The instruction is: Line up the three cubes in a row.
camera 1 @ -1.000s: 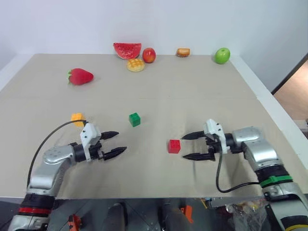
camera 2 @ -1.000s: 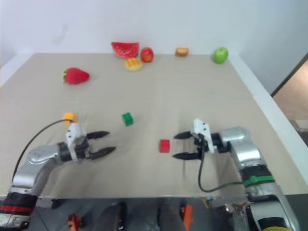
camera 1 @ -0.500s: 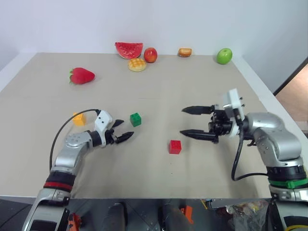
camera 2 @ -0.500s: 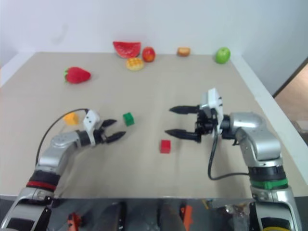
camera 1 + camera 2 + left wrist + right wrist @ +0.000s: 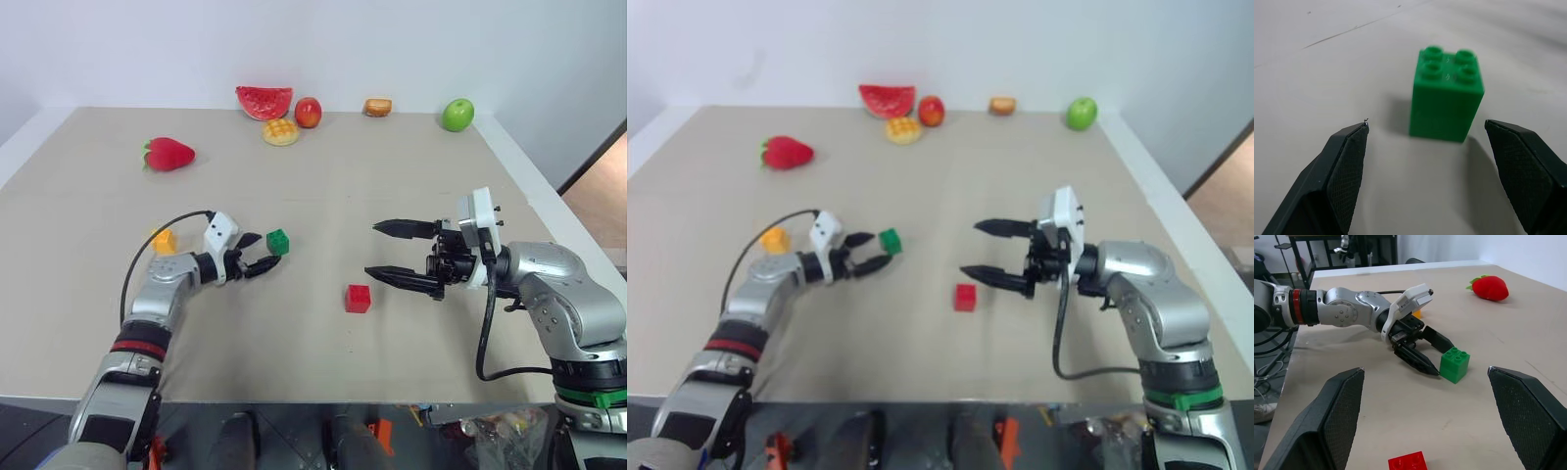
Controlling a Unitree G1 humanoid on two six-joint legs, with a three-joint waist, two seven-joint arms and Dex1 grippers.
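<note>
three little studded building-block cubes on the tan table. the green cube (image 5: 277,242) sits upright, four studs on top, right in front of the left gripper (image 5: 257,253), whose tips are spread apart and not touching it. in the left wrist view it stands just past the two fingertips, about centred between them. the orange-yellow cube (image 5: 164,240) lies behind that same gripper, beside the left forearm on the outer side, well apart from the fingertips. the red cube (image 5: 358,299) sits flat, studs up, just below and a bit to the left of the right gripper (image 5: 384,252), which hangs spread wide above the table, clear of it. they don't form a row.
</note>
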